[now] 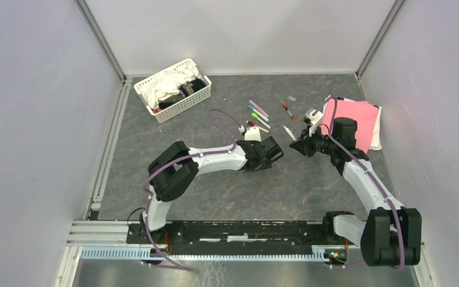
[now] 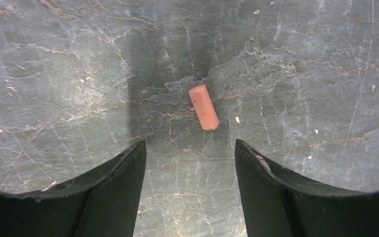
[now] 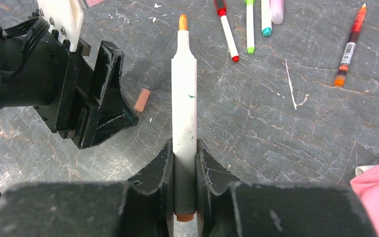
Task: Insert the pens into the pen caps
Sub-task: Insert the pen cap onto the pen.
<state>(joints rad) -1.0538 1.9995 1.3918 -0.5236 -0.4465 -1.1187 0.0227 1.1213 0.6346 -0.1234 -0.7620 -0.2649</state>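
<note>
**Overhead view.** Left rear: a white basket (image 1: 173, 91) holding cloths. Centre: the left gripper (image 1: 273, 150), low over the grey table (image 1: 215, 191). Behind it, a row of pens (image 1: 259, 113) lies loose. A red labelled pen (image 1: 287, 110) lies apart to their right. Right of centre: the right gripper (image 1: 303, 145) faces the left one, near it but not touching. Far right: a pink cloth (image 1: 361, 119). This view shows the white pen jutting from the right gripper.

**Left wrist view.** The left jaws stand apart, released, with nothing between them. An orange cap (image 2: 203, 106) lies flat on the table just ahead of the gap, slightly skewed and touching neither finger.

**Right wrist view.** The right gripper is clenched on the rear of a white-barrelled orange pen (image 3: 183, 98). Its bare orange tip points forward toward the row. Only this view shows the cap lying left of the barrel, near the left gripper's finger and apart from the pen.

**Writing.** The labelled pen carries a white label with dark print, too small to read. No other marking is legible.
</note>
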